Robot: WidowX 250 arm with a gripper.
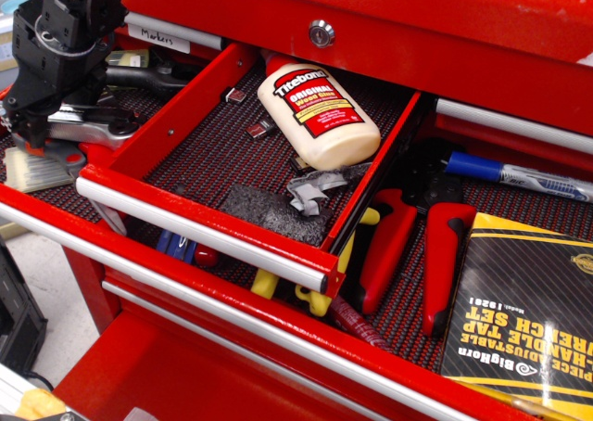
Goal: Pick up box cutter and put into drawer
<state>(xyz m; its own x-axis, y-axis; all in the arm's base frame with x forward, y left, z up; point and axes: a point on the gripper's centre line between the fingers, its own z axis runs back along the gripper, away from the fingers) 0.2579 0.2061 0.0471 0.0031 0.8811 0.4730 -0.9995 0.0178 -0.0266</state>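
As claw (32,124) covers it, box cutter (93,122) lies approx left-right.

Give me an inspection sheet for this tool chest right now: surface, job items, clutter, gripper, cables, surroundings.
Surface: wide lower drawer open, dark mesh liner.
Job's things: box cutter lies at far left under the gripper, outside the drawer, which is pulled open.
Clutter: glue bottle, crumpled grey scrap and dark pad in the drawer; red-handled pliers, blue marker and wrench set box to the right.
Gripper: black gripper low over the box cutter; jaw state unclear.
Cables: thin grey one looped around the gripper.
Surroundings: round lock on red chest front; pale floor lower left.
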